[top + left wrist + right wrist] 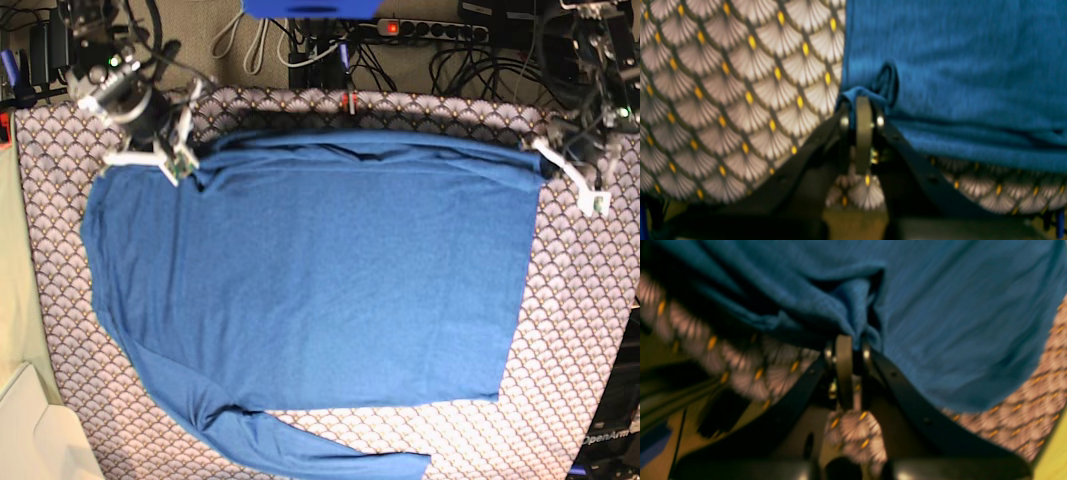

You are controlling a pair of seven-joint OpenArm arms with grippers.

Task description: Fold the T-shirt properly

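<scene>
On scale-patterned counter (580, 330), T-shirt (320, 280) spread flat. Left claw (863, 100) pinching far corner, right claw (848, 340) clamped on other far corner. Looks like first fold starting; next, both probably carry that edge toward near hem evenly.

Bare cloth (570, 330) beside T-shirt (330, 280)

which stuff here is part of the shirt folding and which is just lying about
Part of the job:
- T-shirt
- left gripper, shut on its edge
- right gripper, shut on a bunched fold
- patterned tablecloth under it

Just lying about:
- power strip
- cables
</scene>
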